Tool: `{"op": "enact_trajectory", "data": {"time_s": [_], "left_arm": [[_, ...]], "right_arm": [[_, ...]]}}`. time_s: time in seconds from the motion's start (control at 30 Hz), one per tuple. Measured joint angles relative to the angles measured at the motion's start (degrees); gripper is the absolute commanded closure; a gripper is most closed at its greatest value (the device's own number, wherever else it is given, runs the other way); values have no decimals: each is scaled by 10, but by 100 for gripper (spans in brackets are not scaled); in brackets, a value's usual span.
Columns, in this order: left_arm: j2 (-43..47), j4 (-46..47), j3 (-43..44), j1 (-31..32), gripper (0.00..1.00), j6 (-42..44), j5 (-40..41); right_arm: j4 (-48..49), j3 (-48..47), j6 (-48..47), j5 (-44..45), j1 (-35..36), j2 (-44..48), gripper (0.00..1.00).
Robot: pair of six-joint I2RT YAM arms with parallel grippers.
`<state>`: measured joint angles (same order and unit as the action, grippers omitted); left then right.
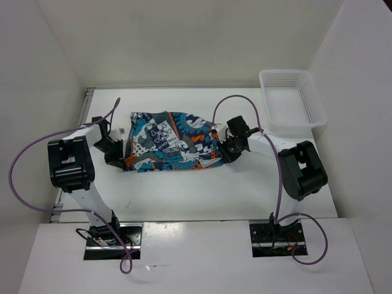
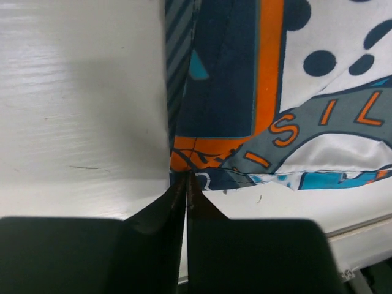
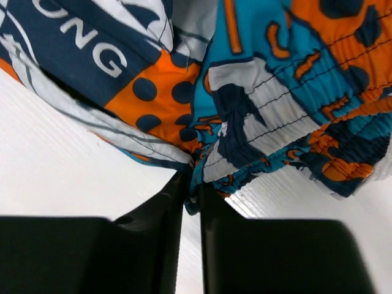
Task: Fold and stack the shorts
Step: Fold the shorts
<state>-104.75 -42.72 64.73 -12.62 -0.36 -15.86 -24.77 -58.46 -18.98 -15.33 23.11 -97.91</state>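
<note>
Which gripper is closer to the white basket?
The right gripper, pinching the shorts at their right end. The basket sits at that side's far corner; the left gripper holds the opposite end.

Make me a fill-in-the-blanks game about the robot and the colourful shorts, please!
1. The shorts lie on a white ____.
2. The left gripper and the right gripper are each pinching the ____.
3. The basket stands far back on the ____ side.

Missing words: table; shorts; right.
</note>
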Motion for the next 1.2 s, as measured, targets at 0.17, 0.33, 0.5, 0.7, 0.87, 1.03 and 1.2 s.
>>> {"op": "enact_trajectory", "data": {"time_s": [0.17,0.33,0.5,0.7,0.87,1.03,1.2], "left_arm": [[-11,-19,17,0,100,1,-12],[-13,-58,108,1,100,1,-48],[-13,-66,288,2,100,1,-119],[7,-31,343,16,98,1,-159],[12,-34,196,97,69,0,-130],[27,-37,97,221,59,1,-89],[84,-23,77,336,58,1,-11]], "right_arm": [[-6,-24,-18,2,0,-2,100],[-23,-182,-40,23,0,-26,100],[0,-386,-71,56,0,-89,100],[30,-425,-104,90,-7,-154,100],[14,-353,-143,116,-18,-195,100],[7,-329,-159,131,-25,-206,100],[12,-329,-163,133,-25,-205,100]]}}
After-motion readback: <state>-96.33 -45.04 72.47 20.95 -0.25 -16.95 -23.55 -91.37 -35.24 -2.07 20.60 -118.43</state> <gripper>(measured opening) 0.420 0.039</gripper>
